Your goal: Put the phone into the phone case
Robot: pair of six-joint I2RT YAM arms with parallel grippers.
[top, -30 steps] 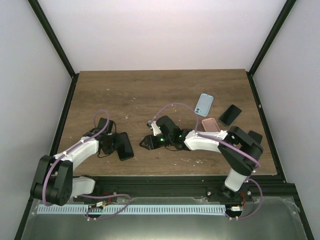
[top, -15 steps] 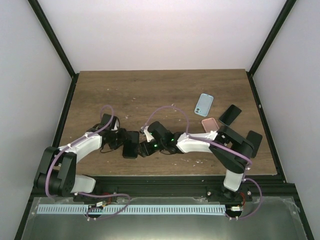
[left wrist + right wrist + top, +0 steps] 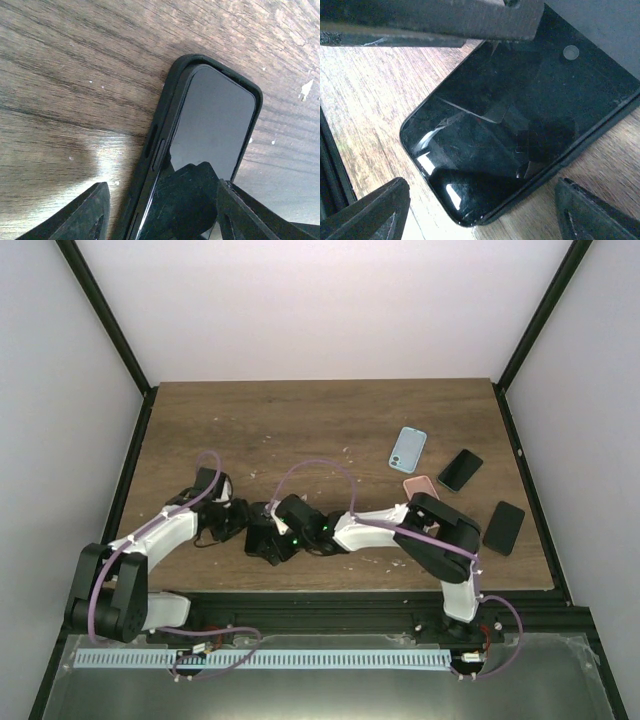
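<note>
The glossy black phone (image 3: 215, 120) lies flat on the brown wooden table (image 3: 300, 420), near its front edge and left of centre. In the left wrist view its far end sits inside the raised rim of the matte black phone case (image 3: 172, 95). Its near end is hidden under the right gripper.

The left gripper (image 3: 161, 186) has its fingers spread to either side of the phone's near end, and a thin strip of wood shows between one finger (image 3: 85, 215) and the case wall.

The right gripper (image 3: 481, 182) reaches in from the opposite side and hangs low over the phone's screen. Its fingers (image 3: 365, 215) are wide apart and hold nothing.

In the overhead view the two grippers meet at the phone.

Well to the right lie a light blue phone case (image 3: 407, 448), a pink case (image 3: 420, 486) and two more black phones (image 3: 460, 470) (image 3: 503, 527).
</note>
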